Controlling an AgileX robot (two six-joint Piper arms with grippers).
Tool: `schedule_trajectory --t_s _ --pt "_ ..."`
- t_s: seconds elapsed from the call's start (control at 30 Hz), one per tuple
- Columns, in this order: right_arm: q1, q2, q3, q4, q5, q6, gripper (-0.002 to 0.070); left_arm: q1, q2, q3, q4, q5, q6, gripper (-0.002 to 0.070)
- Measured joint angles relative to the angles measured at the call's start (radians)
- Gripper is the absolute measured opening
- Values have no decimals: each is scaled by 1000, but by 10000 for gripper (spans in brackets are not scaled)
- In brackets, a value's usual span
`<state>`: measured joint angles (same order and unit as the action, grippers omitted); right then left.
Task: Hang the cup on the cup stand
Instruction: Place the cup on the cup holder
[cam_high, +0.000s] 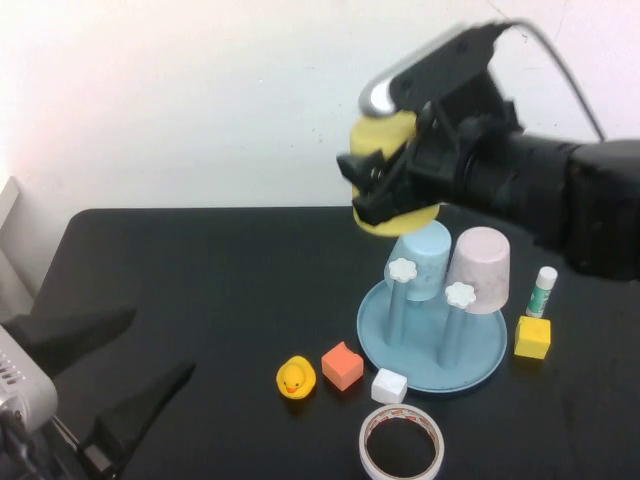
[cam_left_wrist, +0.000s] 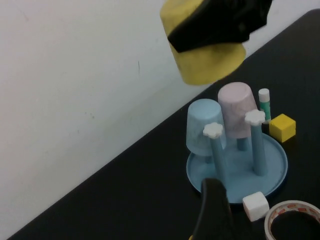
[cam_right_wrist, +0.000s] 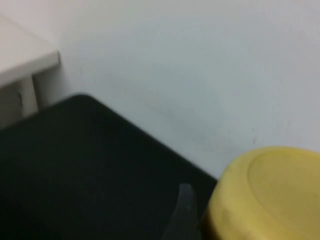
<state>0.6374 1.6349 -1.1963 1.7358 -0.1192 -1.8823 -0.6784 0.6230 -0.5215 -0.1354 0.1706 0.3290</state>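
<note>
Right gripper (cam_high: 385, 185) clenched on yellow cup (cam_high: 388, 135), inverted, in the air above and behind the cup stand (cam_high: 480, 365). Hanging not yet done. Left gripper (cam_high: 105, 375) released, at near-left.

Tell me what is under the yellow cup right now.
The yellow cup hangs upside down in the right gripper, above the stand's back edge and the blue cup on its post. Nothing touches its rim. The left gripper waits open at the near left.
</note>
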Motion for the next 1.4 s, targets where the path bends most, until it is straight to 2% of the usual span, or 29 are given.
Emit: schedule_trajectory --t_s 0.6,0.87,1.4 --pt "-13 200 2 6 -31 -8 583 0 0 10 0 21 1 411" --pt "-87 237 -33 6 86 33 583 0 0 10 -2 21 1 411" --pt "-90 298 -53 6 97 23 583 0 0 10 -6 21 1 412"
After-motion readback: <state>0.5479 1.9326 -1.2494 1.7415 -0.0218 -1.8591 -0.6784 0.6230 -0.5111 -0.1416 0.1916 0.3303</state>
